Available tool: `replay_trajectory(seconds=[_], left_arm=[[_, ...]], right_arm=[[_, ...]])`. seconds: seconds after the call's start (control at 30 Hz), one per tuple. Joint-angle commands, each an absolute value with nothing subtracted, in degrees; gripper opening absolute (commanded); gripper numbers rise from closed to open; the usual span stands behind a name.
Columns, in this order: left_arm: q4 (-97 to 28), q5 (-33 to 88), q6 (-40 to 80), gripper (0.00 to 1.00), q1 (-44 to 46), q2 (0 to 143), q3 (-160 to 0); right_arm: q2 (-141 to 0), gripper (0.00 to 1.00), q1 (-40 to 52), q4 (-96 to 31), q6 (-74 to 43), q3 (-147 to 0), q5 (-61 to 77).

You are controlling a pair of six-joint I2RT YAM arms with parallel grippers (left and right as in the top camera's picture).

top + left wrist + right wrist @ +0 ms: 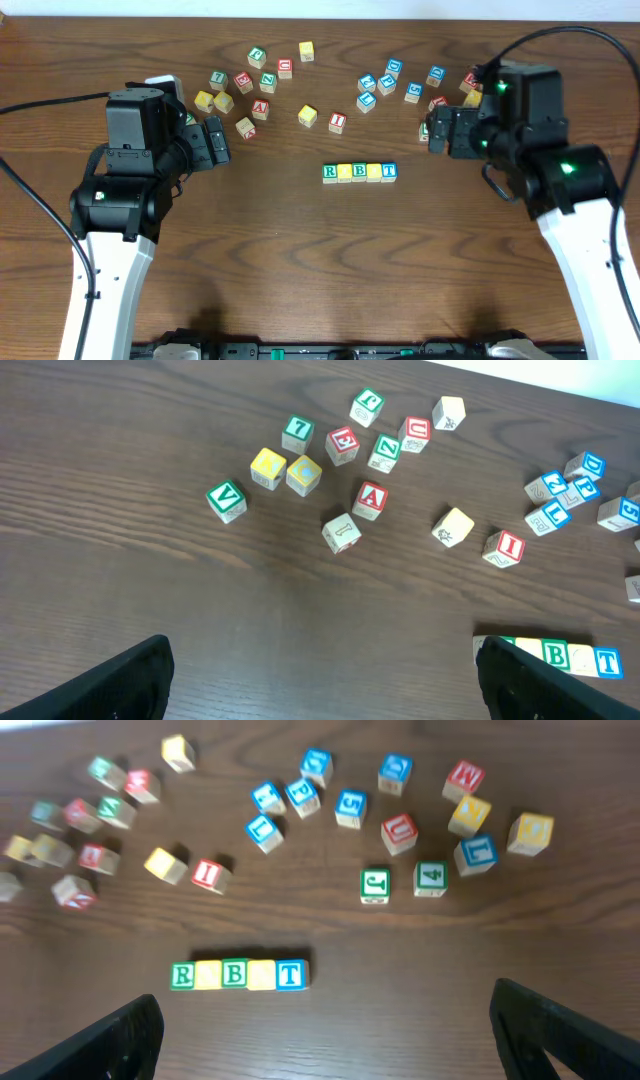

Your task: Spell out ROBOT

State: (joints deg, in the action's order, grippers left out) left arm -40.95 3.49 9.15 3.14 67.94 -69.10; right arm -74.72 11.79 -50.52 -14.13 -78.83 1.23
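A row of five letter blocks (359,172) lies at the table's middle: green R, yellow, green B, yellow, blue T. It also shows in the right wrist view (238,974) and partly in the left wrist view (560,656). My left gripper (214,142) is open and empty, left of the row; its fingers frame bare wood (320,680). My right gripper (437,130) is open and empty, right of the row, fingers wide apart (325,1030).
Loose letter blocks are scattered at the back of the table: a left cluster (245,82) of green, red and yellow ones, and a right cluster (400,82) mostly blue. A red I block (337,121) and a yellow block (307,116) lie between them.
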Motion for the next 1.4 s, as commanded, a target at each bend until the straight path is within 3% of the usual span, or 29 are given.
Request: replay_trajectory(seconds=[0.0,0.9,1.1,1.37], left_arm=[[-41.15,2.96,9.02,0.96,2.92,68.23,-70.52],[-41.15,2.96,9.02,0.96,2.92,68.23,-70.52],[-41.15,2.96,9.02,0.96,2.92,68.23,-70.52],[-41.15,2.96,9.02,0.97,2.92,68.23,-70.52]], right_arm=[[-72.2,0.99,11.25,-50.63,-13.85,-79.88,0.34],[-71.42,0.99,10.96,-51.31,-11.57,-79.61,-0.25],[-64.18,0.99,10.87,-38.26,-9.43,-69.01,-3.18],[-42.17,0.99,8.27,-10.22,-9.13,-37.06,-3.57]])
